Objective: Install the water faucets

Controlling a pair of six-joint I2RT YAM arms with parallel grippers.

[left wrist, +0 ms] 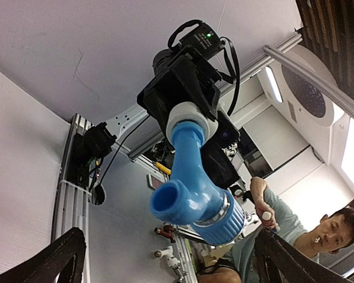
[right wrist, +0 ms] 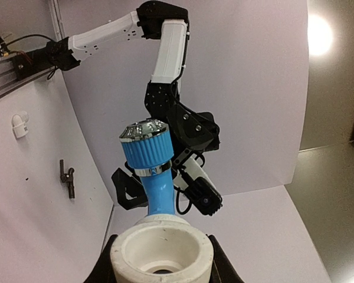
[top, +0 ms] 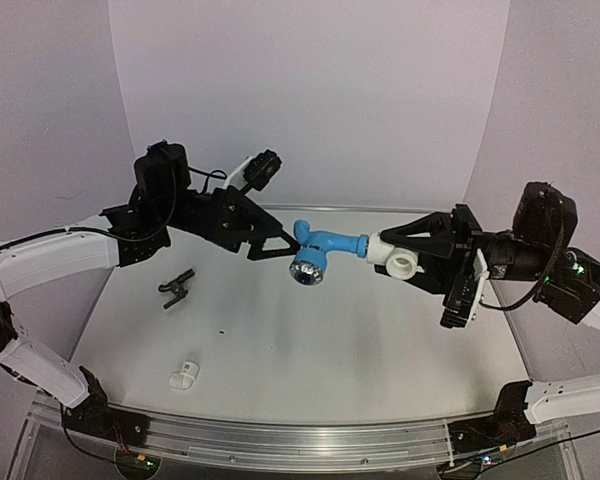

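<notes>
The blue water faucet (top: pixel 320 250) hangs in mid-air over the table, its stem seated in a white pipe fitting (top: pixel 395 258). My right gripper (top: pixel 420 250) is shut on that fitting, with a black finger (right wrist: pixel 106 262) on each side of it (right wrist: pixel 162 250). The faucet's ribbed knob (right wrist: pixel 146 150) points away from the right wrist camera. My left gripper (top: pixel 285 245) stands open at the faucet's free end. In the left wrist view the spout (left wrist: pixel 172 203) faces the camera, and the fingers (left wrist: pixel 53 259) stand wide apart, clear of it.
A loose white fitting (top: pixel 184 374) and a small black part (top: pixel 178 288) lie on the left of the table. An aluminium rail (top: pixel 280 440) runs along the near edge. White walls close in the back and sides. A person (left wrist: pixel 318 236) shows beyond the table.
</notes>
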